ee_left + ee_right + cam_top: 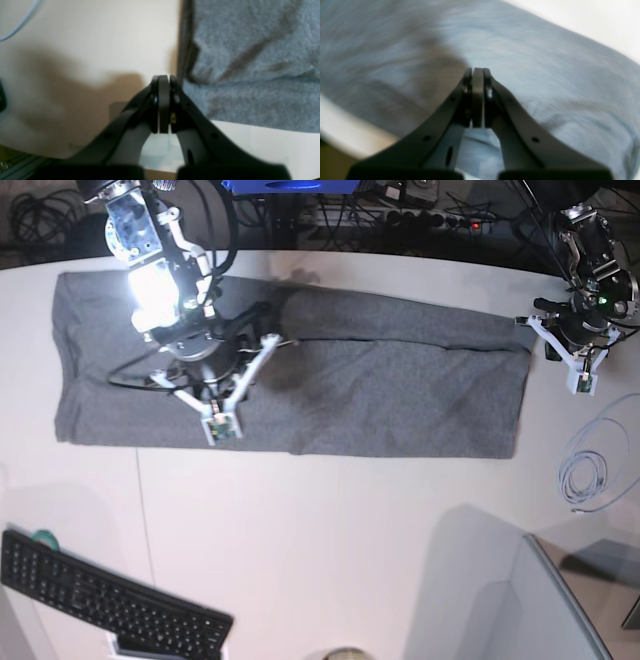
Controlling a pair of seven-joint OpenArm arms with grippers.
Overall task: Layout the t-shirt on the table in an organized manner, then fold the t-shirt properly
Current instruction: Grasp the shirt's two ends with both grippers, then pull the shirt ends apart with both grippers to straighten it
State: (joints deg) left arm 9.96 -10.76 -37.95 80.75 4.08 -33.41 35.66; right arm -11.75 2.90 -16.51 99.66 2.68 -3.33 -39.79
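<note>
Grey knit t-shirt (300, 380) lies spread in a long, folded band across the far half of the white counter (330, 530). Over its left portion in the base view, the right end effector (477, 72) hangs with jaws pressed together, gripping nothing. Beside the shirt's opposite edge, the left end effector (163, 78) is likewise closed and empty, above bare counter. A black keyboard (100, 600) sits at the near corner, and a coiled pale cable (585, 475) lies well apart.

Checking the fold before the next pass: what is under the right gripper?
The grey t-shirt, lying as a long band on the white table. The right gripper, shut with nothing pinched, hangs over it. It is not touching the cloth; the right wrist view shows what lies beneath.
</note>
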